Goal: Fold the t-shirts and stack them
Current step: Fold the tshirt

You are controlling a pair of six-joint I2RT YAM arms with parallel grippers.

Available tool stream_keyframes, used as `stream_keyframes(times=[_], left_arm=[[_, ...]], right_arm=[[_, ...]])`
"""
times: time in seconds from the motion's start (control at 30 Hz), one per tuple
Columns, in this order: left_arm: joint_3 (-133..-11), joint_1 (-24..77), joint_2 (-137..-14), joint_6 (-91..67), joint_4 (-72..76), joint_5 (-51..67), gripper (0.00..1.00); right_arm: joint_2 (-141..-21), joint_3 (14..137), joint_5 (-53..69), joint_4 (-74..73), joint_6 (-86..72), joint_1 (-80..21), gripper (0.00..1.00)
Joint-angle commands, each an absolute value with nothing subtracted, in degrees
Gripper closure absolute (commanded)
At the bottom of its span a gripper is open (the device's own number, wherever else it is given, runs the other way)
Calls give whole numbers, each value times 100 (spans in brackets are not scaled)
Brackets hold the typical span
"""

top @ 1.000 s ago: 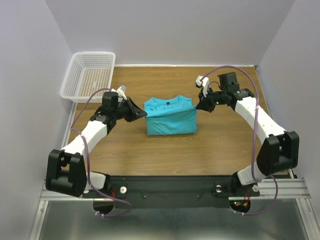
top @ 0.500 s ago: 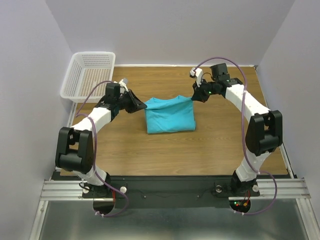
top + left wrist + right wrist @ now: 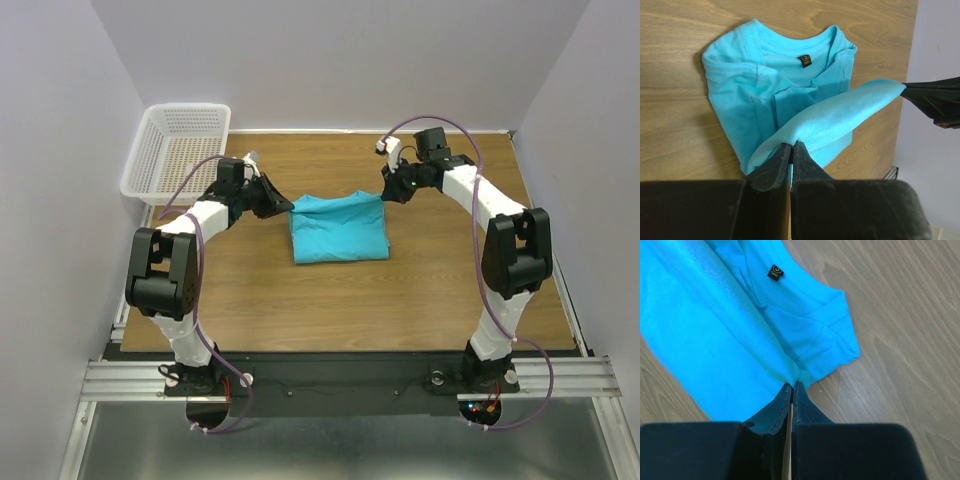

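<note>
Turquoise t-shirt (image 3: 338,232) lies part-folded in the middle of the wooden bench (image 3: 420,290), its far edge stretched between two robot claws. The left claw (image 3: 290,208) is pinched nearly closed on the cloth at the shirt's left corner, and the right claw (image 3: 385,194) is clamped tight on the right corner. From the left wrist camera, the gripped layer hangs as a raised band above the rest of the shirt, where the neckline and its small dark label (image 3: 804,60) show beneath it.

Compared with a second ago, both arms have reached farther across the bench, their elbows now well up from the near edge. The claws have carried the held edge toward the far side. Seen from above, the neckline that was then in plain sight is now covered by the lifted layer, and the shirt's outline is a little shorter front to back. Neither grip has changed.

By count: one t-shirt, two arms, two claws, and one white mesh basket (image 3: 178,150) at the far left corner, well apart from the shirt.
</note>
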State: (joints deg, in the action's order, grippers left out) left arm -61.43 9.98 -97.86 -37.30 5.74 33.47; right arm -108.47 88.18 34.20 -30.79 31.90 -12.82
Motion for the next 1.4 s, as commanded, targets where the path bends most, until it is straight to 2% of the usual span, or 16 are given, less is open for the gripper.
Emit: stream_keyframes(times=[0.0, 0.8, 0.87, 0.9, 1.0, 1.1, 1.37], left_arm=[[-6556, 949, -9940, -3542, 765, 3437, 100], [-7523, 888, -11161, -3533, 835, 3313, 99], [-7602, 888, -11206, -3542, 870, 3331, 91], [-7672, 888, -11223, -3551, 888, 3348, 80], [-7848, 888, -11276, -3516, 923, 3392, 60], [-7971, 888, -11233, -3446, 940, 3314, 48], [-7446, 888, -10241, -2681, 1116, 3005, 48]], right_arm=[[-10881, 9035, 3235, -2733, 3103, -1283, 99], [-11127, 9000, 2628, -2294, 2646, -1283, 99], [-11127, 8983, 2602, -2285, 2637, -1283, 99], [-11127, 8965, 2584, -2276, 2628, -1283, 99], [-11153, 8938, 2540, -2241, 2593, -1283, 99], [-11180, 8938, 2505, -2206, 2549, -1283, 100], [-11294, 8947, 2373, -2171, 2408, -1283, 99]])
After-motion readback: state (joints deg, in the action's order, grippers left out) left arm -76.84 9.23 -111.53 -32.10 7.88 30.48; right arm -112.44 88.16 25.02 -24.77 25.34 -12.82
